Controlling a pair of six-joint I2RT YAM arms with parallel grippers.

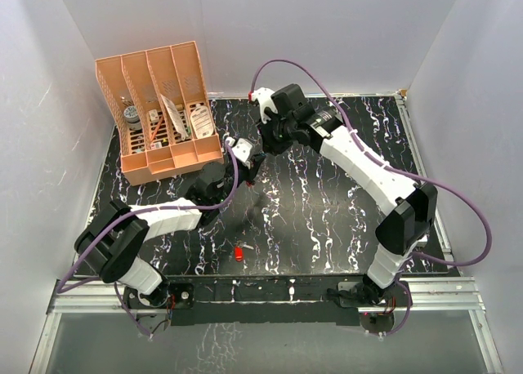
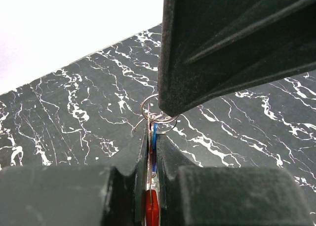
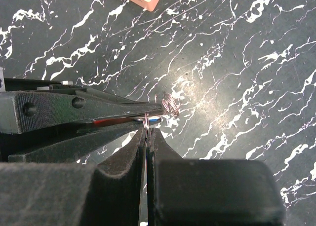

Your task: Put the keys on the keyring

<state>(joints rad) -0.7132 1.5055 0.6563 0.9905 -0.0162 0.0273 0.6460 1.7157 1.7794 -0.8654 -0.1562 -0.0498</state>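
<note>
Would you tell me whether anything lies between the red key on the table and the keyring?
Nothing visible does: the red key lies on the table, with bare surface up to the keyring pinched in the left end effector.

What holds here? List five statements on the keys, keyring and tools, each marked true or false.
1. The red-headed key lies on the table, apart from both tools. True.
2. The left tool is open and empty. False: it is shut on the keyring and the blue key.
3. The right tool is shut on thin wire of the wire loops. True.
4. The tools work at opposite table ends. False: they meet tip to tip.
5. The orange rack stands at the far left. True.
</note>
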